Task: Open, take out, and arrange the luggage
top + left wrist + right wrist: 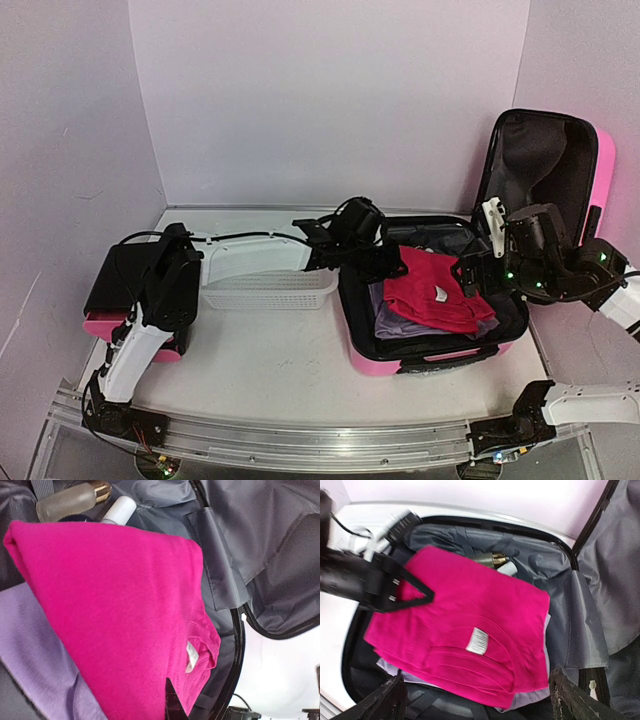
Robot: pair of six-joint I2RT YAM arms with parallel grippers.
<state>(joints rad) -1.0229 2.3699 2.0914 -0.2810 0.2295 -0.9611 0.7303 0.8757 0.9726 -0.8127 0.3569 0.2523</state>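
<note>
The left gripper (427, 596) is closed, its black tips pinched on the left edge of a bright pink folded shirt (470, 625). The shirt carries a small white label (479, 640) near its collar. From the left wrist view the shirt fills most of the frame, and only a sliver of a dark finger (172, 705) shows at the bottom.

The right gripper (477, 675) stands wide open, above the shirt's right side, and grips nothing.

The shirt lies on a pale purple garment (395, 322) inside the suitcase (430, 362). Behind the shirt, against the grey lining, are a frosted bottle with a gold cap (70, 500) and a white bottle (120, 509) just beside it.

The suitcase is open on the right half of the table (270, 370). Its base lies flat and its lid (600, 160) stands upright at the right wall, black lining facing inward.

A white mesh basket (265, 290) sits just left of the suitcase. Farther left, beside the left arm, lies a flat pink case with a black top (110, 285).
</note>
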